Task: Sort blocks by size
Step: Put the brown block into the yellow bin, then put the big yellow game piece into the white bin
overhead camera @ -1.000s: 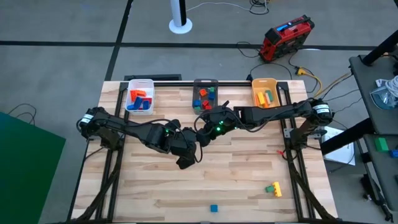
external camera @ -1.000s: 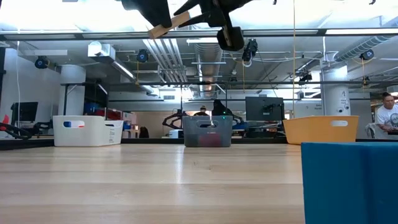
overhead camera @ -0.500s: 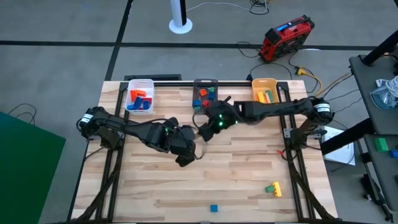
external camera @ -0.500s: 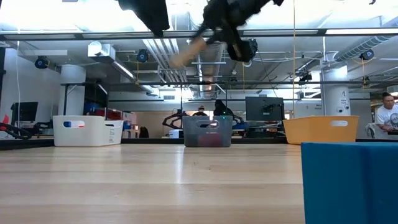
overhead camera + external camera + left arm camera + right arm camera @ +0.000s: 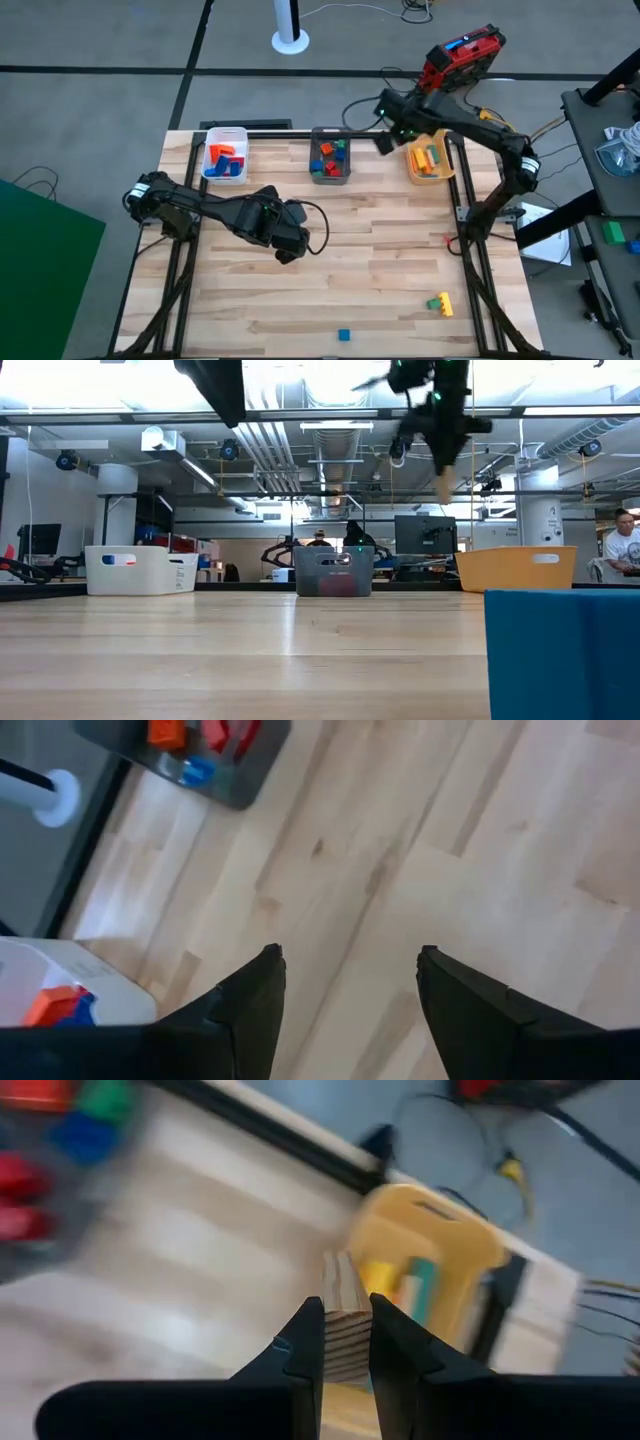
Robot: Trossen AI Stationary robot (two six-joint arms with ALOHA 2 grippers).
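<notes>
The plain wood block point(image 5: 346, 1326) is pinched in the right gripper point(image 5: 346, 1342) high up beside the orange bin point(image 5: 428, 163), and it is best carried right over the bin before being dropped in, while the left gripper point(image 5: 345, 960) is kept spread over the table point(image 5: 380, 270).

Plain wood block point(image 5: 346, 1342) pinched in right gripper point(image 5: 346, 1342) over the table's back edge; green-yellow blocks point(image 5: 440, 303), blue cube point(image 5: 343, 335) at the front.

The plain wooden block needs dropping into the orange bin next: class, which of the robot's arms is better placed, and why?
The right. Its gripper is shut on the wooden block near the orange bin; the left gripper is open over mid-table.
</notes>
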